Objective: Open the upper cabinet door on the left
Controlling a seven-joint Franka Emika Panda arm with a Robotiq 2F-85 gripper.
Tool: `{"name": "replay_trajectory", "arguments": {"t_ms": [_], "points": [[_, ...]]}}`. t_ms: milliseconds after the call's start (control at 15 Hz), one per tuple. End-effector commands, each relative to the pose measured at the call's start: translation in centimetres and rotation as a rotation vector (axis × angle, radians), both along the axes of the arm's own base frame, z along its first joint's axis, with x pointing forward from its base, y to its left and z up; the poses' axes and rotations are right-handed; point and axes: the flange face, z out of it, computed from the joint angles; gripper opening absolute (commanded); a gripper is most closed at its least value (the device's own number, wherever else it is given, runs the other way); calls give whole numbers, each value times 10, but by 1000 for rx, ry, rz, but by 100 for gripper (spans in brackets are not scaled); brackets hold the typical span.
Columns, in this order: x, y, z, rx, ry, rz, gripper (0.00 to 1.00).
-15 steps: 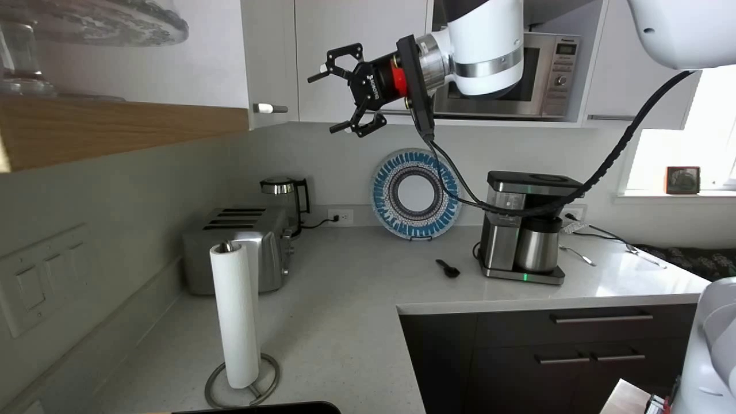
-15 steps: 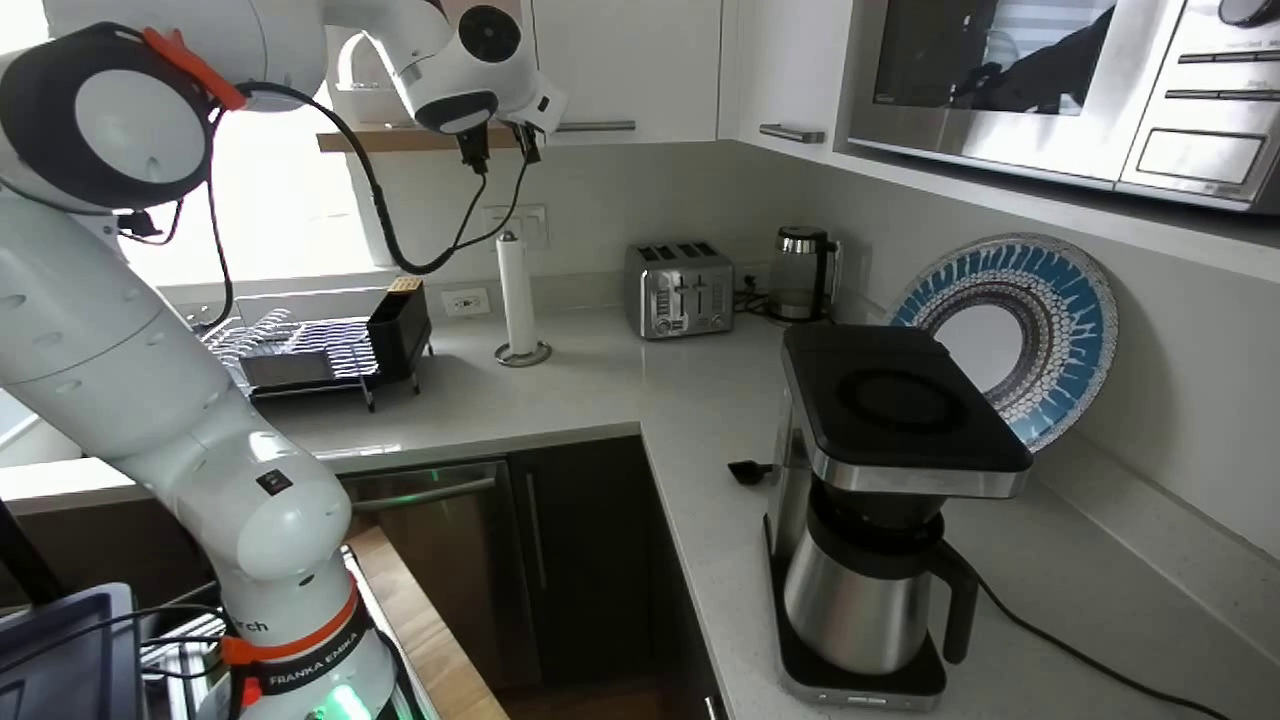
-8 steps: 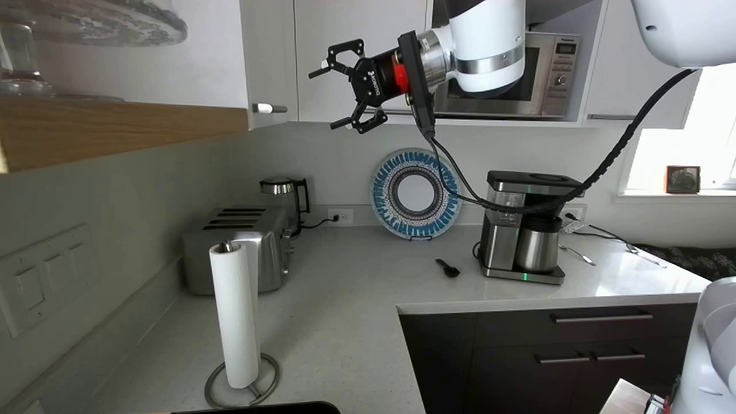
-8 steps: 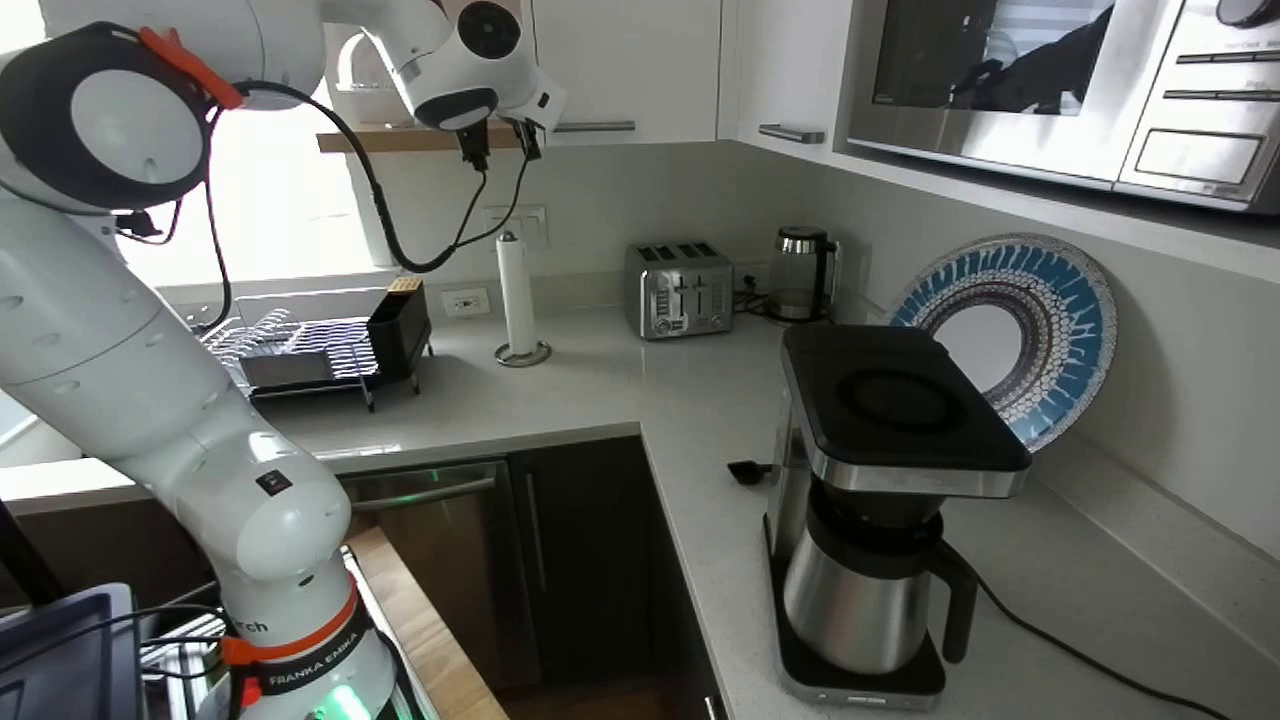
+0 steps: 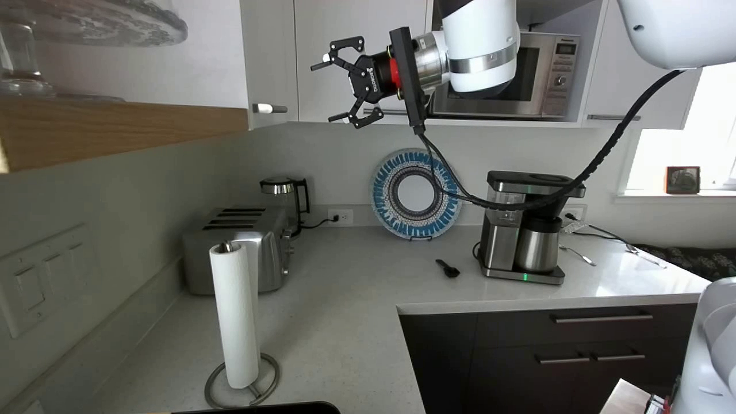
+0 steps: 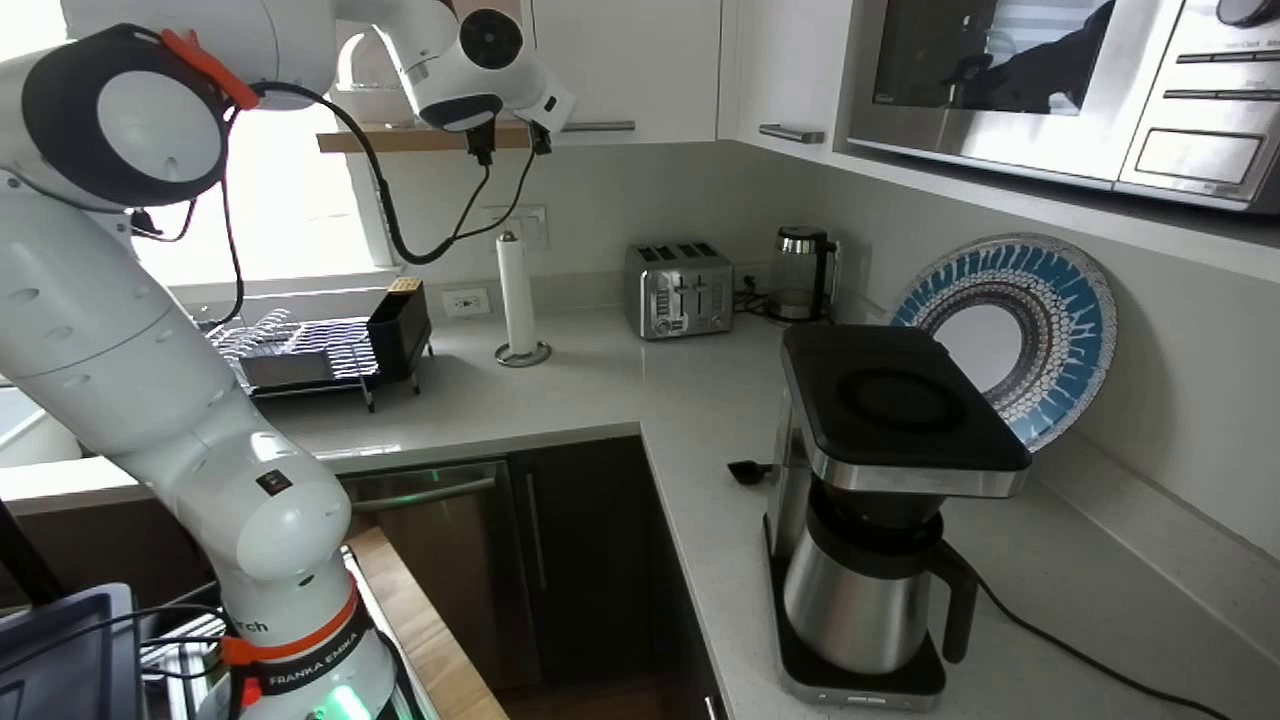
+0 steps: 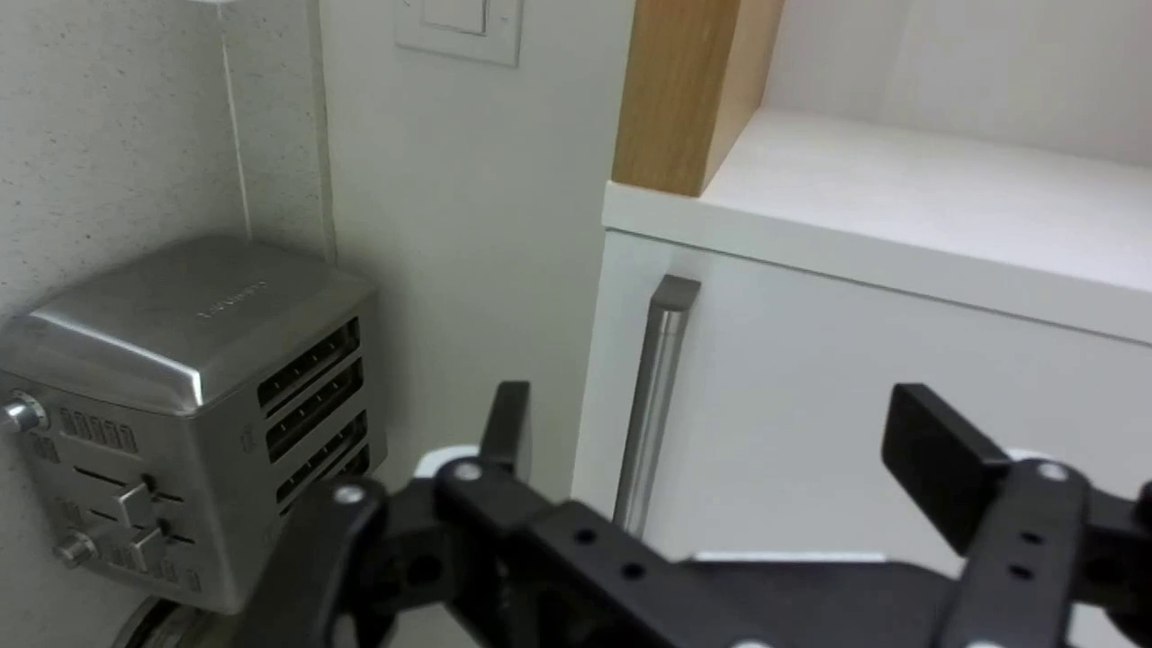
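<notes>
Gripper (image 5: 330, 91) spread wide, its black fingers (image 7: 940, 459) well apart, hangs at the end of the white arm (image 5: 483, 46), which lies between two and three o'clock of it in an exterior view. From the gripper there, the upper cabinet door (image 5: 270, 52) sits at ten o'clock, closed, beside the end of a wooden shelf (image 5: 126, 126), with its handle (image 5: 270, 108) between eight and nine. In the wrist view that same door spreads from three to six o'clock; the handle shows between the fingers, closer to the nine o'clock one, and both fingers are apart from it. In an exterior view, a second white door (image 5: 328, 23) stands behind the gripper, partly hidden by it, and a microwave (image 5: 560, 75) sits at three o'clock. Lower down, a coffee maker (image 5: 501, 244) stands at four o'clock, a patterned plate (image 5: 414, 192) stands on edge near five, and a black scoop (image 5: 449, 269) lies farther out toward five. Toward seven are a kettle (image 5: 282, 192), a toaster (image 5: 198, 253) near it, and, farthest out, an upright paper-towel roll (image 5: 236, 322). These lower things rest on a pale counter (image 5: 345, 333). In an exterior view a dish rack (image 6: 340, 340) stands between eight and nine o'clock of the roll.
</notes>
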Motion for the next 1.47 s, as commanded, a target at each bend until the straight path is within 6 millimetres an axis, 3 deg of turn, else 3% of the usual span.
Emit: {"name": "replay_trajectory", "arguments": {"t_ms": [0, 467, 1133, 1200, 1400], "points": [[8, 3, -4, 104, 30, -64, 100], [25, 21, -16, 243, 85, -94, 100], [83, 57, -45, 297, 65, -41, 100], [87, 60, -48, 295, 64, -37, 97], [98, 74, -55, 292, 59, -20, 70]]}}
